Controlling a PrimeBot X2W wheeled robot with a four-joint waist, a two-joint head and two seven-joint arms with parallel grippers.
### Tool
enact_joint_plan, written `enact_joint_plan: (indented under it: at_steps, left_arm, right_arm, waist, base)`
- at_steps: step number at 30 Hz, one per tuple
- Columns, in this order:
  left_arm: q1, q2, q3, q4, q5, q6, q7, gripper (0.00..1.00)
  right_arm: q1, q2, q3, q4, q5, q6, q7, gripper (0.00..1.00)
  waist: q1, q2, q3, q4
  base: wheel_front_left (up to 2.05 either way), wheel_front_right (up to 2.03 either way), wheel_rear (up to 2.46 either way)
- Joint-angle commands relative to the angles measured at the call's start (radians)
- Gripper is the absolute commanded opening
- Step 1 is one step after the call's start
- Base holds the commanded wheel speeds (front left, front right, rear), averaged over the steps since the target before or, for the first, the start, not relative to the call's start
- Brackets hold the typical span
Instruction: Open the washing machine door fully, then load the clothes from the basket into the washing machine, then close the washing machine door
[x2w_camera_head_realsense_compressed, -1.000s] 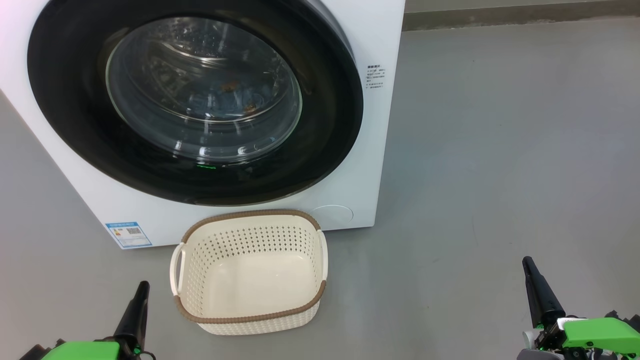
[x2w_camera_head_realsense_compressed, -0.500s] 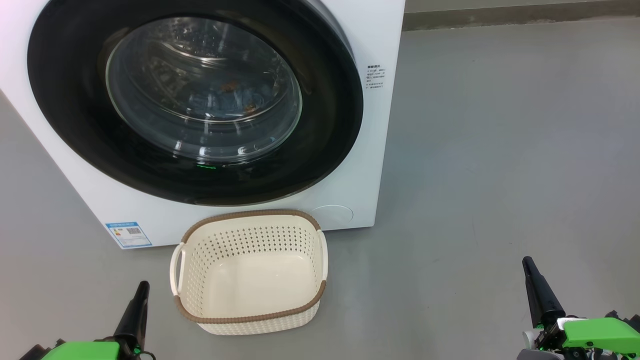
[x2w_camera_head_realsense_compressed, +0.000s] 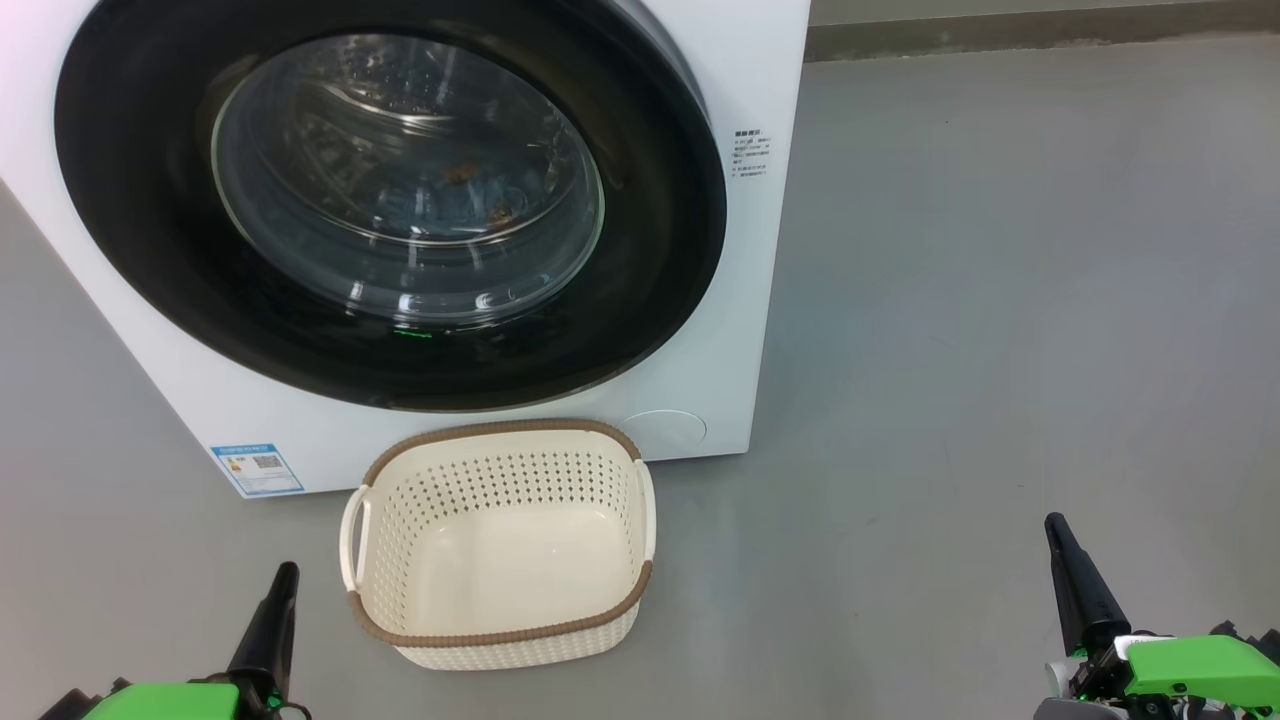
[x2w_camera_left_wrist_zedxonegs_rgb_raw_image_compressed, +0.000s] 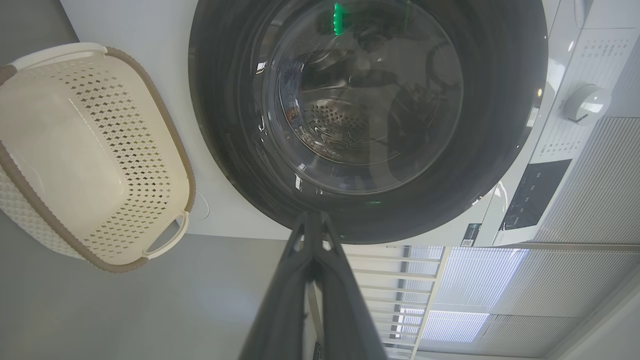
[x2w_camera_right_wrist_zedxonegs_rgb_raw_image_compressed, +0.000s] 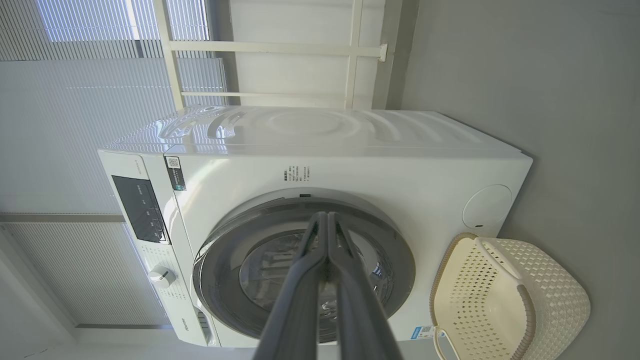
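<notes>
At the lower left our left gripper (x2w_camera_head_realsense_compressed: 286, 575) hangs low over the floor (x2w_camera_head_realsense_compressed: 120, 560), fingers pressed together, holding and touching nothing. Next comes the door (x2w_camera_head_realsense_compressed: 130, 200), lying closed against the washer (x2w_camera_head_realsense_compressed: 770, 80). Through its glass we make out the clothes (x2w_camera_head_realsense_compressed: 458, 178) inside the drum, bluish with orange-brown specks. The basket (x2w_camera_head_realsense_compressed: 500, 425) stands empty on the floor just in front of the washer, below the door. So we judge the loading done, and the closing is the step to finish well. We cannot tell whether the latch has caught. A firm, square push with closed fingertips on the black frame, never on the glass bowl, would settle it, coming in over the basket without knocking it. At the lower right our right gripper (x2w_camera_head_realsense_compressed: 1055, 527) is likewise pressed together and empty, well apart from washer and basket. We think it best left out of the way while the left arm does any pressing.
</notes>
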Motion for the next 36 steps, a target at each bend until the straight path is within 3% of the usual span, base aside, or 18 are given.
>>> enact_joint_plan:
  at_steps: [1, 36]
  left_arm:
    - [-0.042, 0.01, 0.035, -0.019, -0.002, -0.003, 0.006, 0.0]
    - [-0.042, 0.01, 0.036, -0.019, -0.002, -0.003, 0.007, 0.0]
  right_arm:
    - [-0.041, -0.009, 0.028, -0.025, 0.012, 0.002, 0.008, 0.0]
    - [-0.041, -0.009, 0.028, -0.025, 0.012, 0.002, 0.008, 0.0]
  waist:
    - [0.0, 0.0, 0.0, 0.0]
    - [0.0, 0.0, 0.0, 0.0]
  base:
    - [0.0, 0.0, 0.0]
    - [0.0, 0.0, 0.0]
